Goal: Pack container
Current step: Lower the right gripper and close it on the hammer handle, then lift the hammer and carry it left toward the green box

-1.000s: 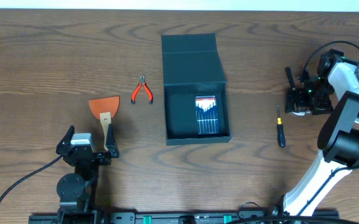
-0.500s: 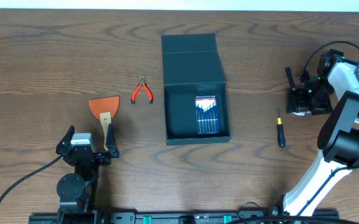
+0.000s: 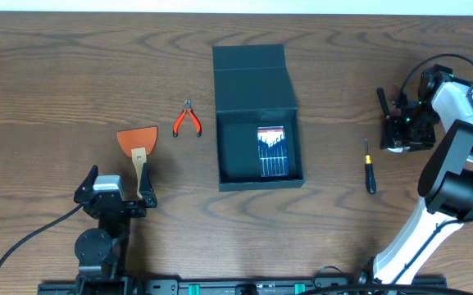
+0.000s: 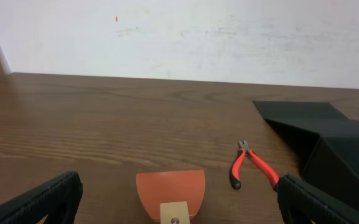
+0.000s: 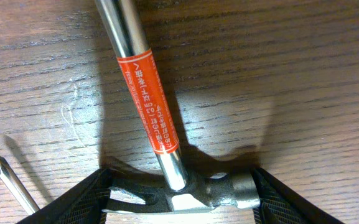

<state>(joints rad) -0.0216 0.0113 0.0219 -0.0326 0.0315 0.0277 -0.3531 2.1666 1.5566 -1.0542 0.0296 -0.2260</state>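
Note:
The dark teal container point(image 3: 252, 182) stands open at the table's middle with its flap lid point(image 3: 251, 65) folded back; it also shows at the right of the left wrist view point(image 4: 341, 143). A blue-cased screwdriver set point(image 3: 272, 152) lies inside it. My right gripper point(image 3: 398, 135) is at the far right, its fingers point(image 5: 182, 199) against both ends of the head of a hammer point(image 5: 142, 93) that lies on the table. The hammer's dark handle point(image 3: 379, 102) points away. My left gripper point(image 3: 119, 188) is open and empty at the front left, also in its own view point(image 4: 176, 211).
An orange scraper point(image 3: 138, 143) lies just ahead of the left gripper, also in the left wrist view point(image 4: 170, 190). Red-handled pliers point(image 3: 188, 120) lie left of the container, also in the left wrist view point(image 4: 251, 167). A small screwdriver point(image 3: 369, 172) lies near the hammer, its tip in the right wrist view point(image 5: 11, 180).
The right gripper has shifted slightly at the hammer's head. The left arm and the other tools have not moved.

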